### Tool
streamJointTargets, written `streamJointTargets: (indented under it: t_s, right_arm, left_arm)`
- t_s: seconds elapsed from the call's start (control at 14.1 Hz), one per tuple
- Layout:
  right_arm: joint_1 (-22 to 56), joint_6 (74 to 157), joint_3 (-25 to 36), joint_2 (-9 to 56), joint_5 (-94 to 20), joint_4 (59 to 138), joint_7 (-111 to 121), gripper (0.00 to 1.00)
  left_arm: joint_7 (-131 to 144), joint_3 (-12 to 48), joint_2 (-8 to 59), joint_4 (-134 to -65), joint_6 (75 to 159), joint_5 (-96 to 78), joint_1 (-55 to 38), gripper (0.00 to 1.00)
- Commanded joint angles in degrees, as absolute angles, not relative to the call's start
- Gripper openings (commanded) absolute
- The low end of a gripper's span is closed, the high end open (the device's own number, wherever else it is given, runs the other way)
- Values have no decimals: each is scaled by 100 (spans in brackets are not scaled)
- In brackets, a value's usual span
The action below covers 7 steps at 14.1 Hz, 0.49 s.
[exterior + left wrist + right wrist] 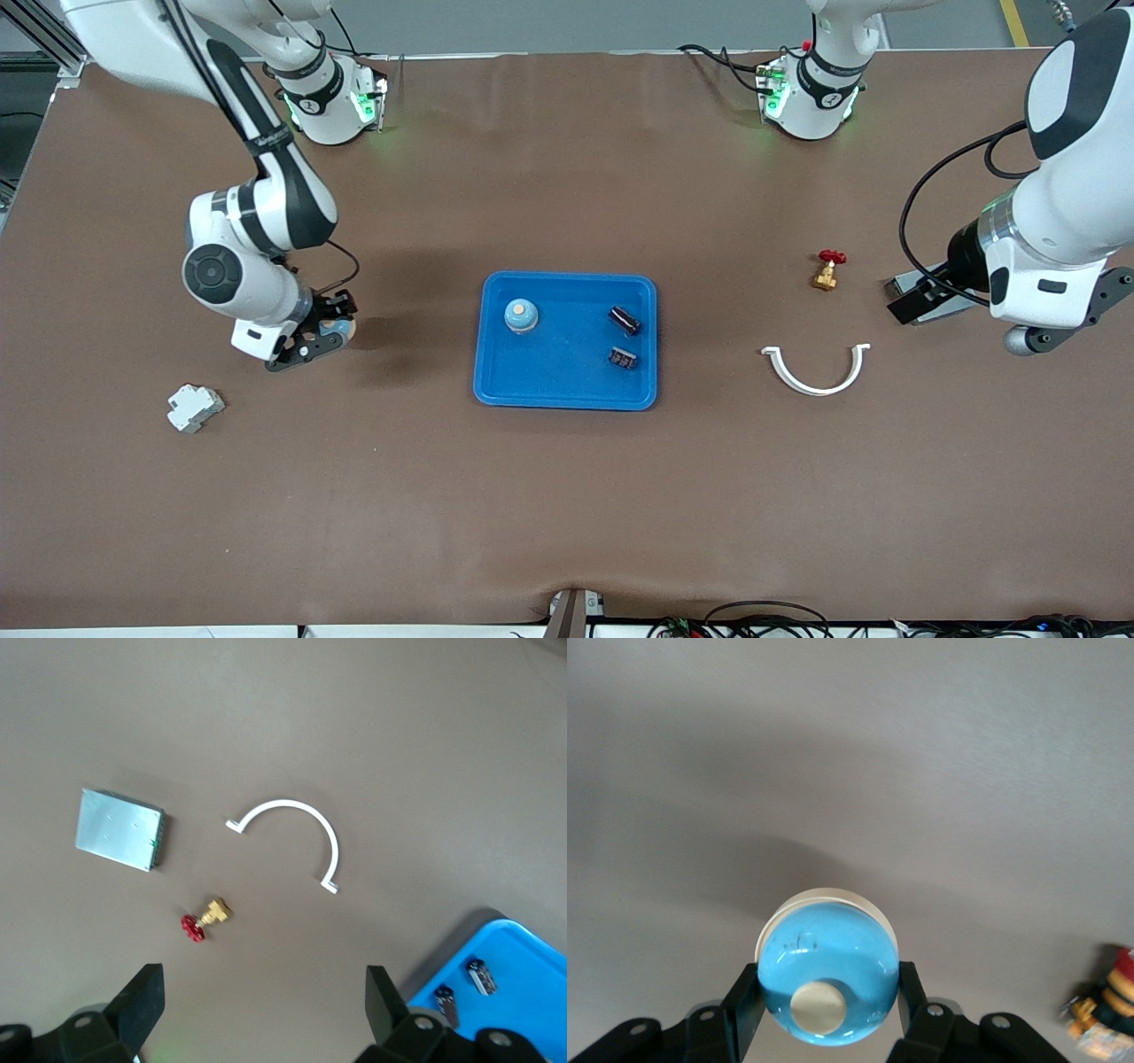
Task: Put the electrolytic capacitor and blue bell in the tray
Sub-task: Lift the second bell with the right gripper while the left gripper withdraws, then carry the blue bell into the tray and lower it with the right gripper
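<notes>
The bright-blue tray (567, 390) lies mid-table. In it stand a blue bell (521, 315) and two dark electrolytic capacitors (624, 319) (623, 358). The left wrist view shows a corner of the tray (523, 1010) and both capacitors (481, 976). A second blue bell (824, 939) with a cream button and white base is held by my right gripper (827, 983), shut on its sides. That gripper (332, 330) is low over the table toward the right arm's end. My left gripper (264, 1005) hangs open and empty, high over the left arm's end.
A brass valve with a red handle (828, 270), a white half-ring clip (815, 372) and a grey metal box (908, 288) lie toward the left arm's end. A white breaker (195, 408) lies nearer the camera than the right gripper. A small red-and-yellow object (1106, 1008) shows beside it.
</notes>
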<state>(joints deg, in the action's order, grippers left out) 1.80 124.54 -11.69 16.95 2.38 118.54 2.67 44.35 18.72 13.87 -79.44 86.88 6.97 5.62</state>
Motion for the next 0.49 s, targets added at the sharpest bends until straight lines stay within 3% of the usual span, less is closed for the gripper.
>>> streamJointTargets:
  t_s: [0.0, 0.42]
  right_arm:
    - [543, 11972, -1134, 1731, -149, 11287, -629, 13]
    - [1642, 12006, -1134, 2222, -167, 10347, -3108, 13]
  left_arm:
    - [3538, 1828, 1309, -7901, 8569, 809, 580, 100]
    - [2080, 1740, 1065, -8154, 8613, 835, 536, 100]
